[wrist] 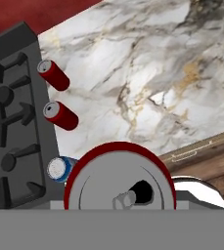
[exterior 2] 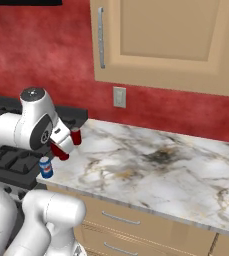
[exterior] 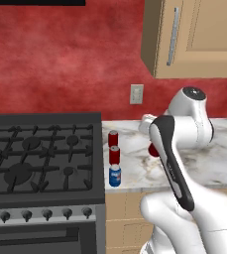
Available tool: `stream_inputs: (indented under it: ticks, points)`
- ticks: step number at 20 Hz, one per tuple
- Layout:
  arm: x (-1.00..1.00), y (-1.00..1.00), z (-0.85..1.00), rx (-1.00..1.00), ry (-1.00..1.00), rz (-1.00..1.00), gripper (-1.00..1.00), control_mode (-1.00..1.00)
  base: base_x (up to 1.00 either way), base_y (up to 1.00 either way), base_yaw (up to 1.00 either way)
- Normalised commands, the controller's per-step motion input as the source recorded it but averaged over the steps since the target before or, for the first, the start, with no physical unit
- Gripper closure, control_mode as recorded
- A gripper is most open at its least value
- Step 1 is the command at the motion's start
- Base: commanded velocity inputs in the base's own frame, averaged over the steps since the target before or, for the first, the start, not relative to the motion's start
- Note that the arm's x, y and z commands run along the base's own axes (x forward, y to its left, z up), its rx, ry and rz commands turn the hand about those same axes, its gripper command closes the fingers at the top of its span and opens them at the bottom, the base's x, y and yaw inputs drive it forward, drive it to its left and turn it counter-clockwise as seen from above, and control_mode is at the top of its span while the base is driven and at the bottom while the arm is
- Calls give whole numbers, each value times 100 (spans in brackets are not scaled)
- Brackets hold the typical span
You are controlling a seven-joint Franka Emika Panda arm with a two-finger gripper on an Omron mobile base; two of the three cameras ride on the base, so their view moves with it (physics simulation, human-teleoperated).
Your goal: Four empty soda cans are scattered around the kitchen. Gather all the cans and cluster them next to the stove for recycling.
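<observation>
Gripper: closed on a red can, silver top facing the hand camera, held above the worktop near its stove-side edge. Three cans stand in a row along that edge beside the black stove: red can at the back, middle red can, blue can with white band at the front. Arm bent, reaching over the worktop.

The black gas stove looks like matt dark metal, its cast grates rougher. The counter beside it is smooth polished marble, white with grey and ochre veins. The red soda cans and the blue can with a white band show smooth painted sides and dull silver metal tops. The cabinet fronts look like smooth pale wood
</observation>
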Motion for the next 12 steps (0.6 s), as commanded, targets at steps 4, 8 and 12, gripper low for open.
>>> stream_inputs:
  ticks: [4,8,12]
  points:
    - [41,0,-18,0,2,5,100,-100,0,0,0]
    - [28,0,-22,0,8,13,100,-100,0,0,0]
    - [26,7,-22,0,9,18,100,-100,0,0,0]
